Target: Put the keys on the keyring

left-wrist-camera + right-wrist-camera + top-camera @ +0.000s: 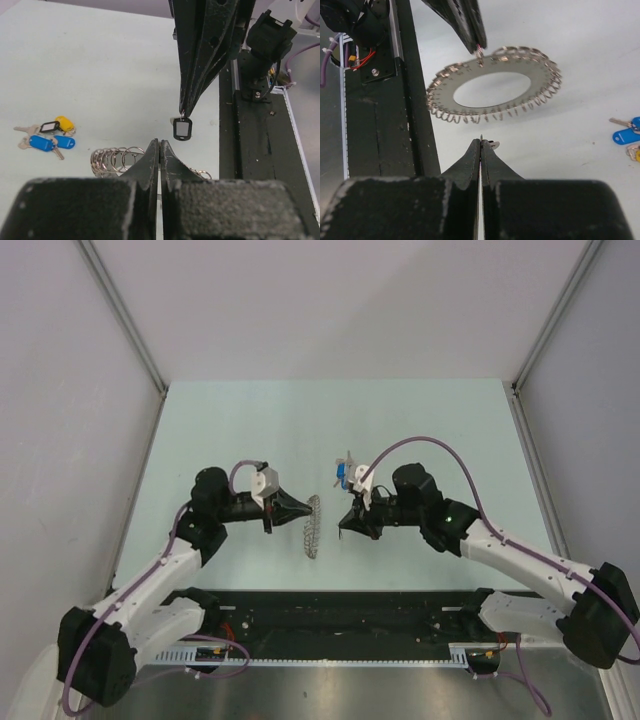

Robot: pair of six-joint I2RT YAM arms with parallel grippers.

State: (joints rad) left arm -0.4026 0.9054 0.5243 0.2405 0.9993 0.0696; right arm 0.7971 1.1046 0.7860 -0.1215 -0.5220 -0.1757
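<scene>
The keyring (312, 526) hangs edge-on between the two grippers, above the table. My left gripper (298, 508) is shut on its rim; in the right wrist view the left fingertips (476, 42) pinch the beaded rim of the keyring (445, 92). My right gripper (346, 521) is shut on the small ring of a key with a black-rimmed rectangular tag (183, 129), which dangles just right of the keyring. The other keys (343, 475), blue and yellow, lie on the table behind; they also show in the left wrist view (47, 135). The keyring's loops (112, 159) show beside my left gripper (160, 142).
A black rail (340, 615) runs along the table's near edge, close under both grippers, and shows in the wrist views (250, 150) (385, 125). Grey enclosure walls stand on both sides and at the back.
</scene>
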